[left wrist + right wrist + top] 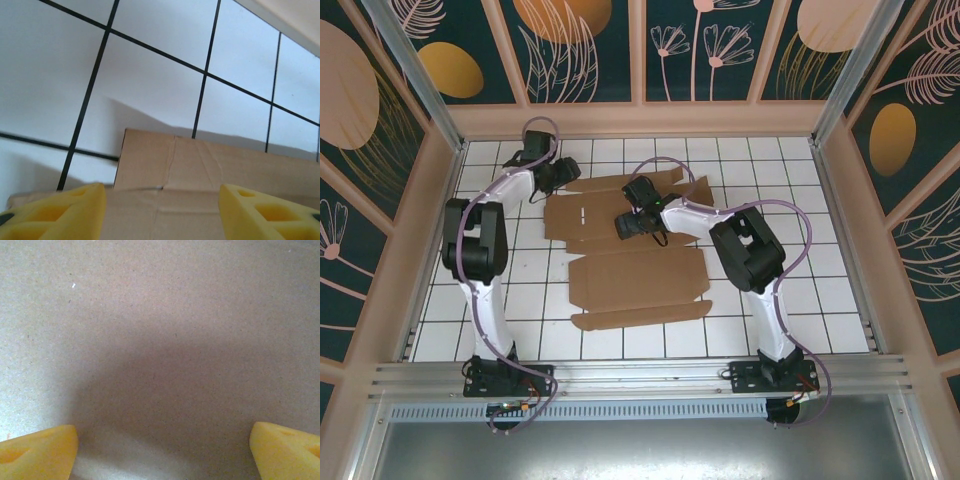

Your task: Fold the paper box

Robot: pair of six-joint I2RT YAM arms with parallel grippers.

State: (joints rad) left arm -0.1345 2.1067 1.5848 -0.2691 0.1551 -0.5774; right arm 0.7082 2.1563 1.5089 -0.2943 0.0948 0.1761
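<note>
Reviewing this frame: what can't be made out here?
Top external: the right gripper covers the middle of the paper box; contact with the cardboard cannot be told.
Left wrist: the frame's bottom edge cuts off the box beneath the left gripper.
Right wrist: cardboard so close that which panel it is cannot be told.

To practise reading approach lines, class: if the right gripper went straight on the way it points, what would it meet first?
The paper box: its brown cardboard lies straight ahead of the right gripper, whose fingers stand apart. How near is unclear.
</note>
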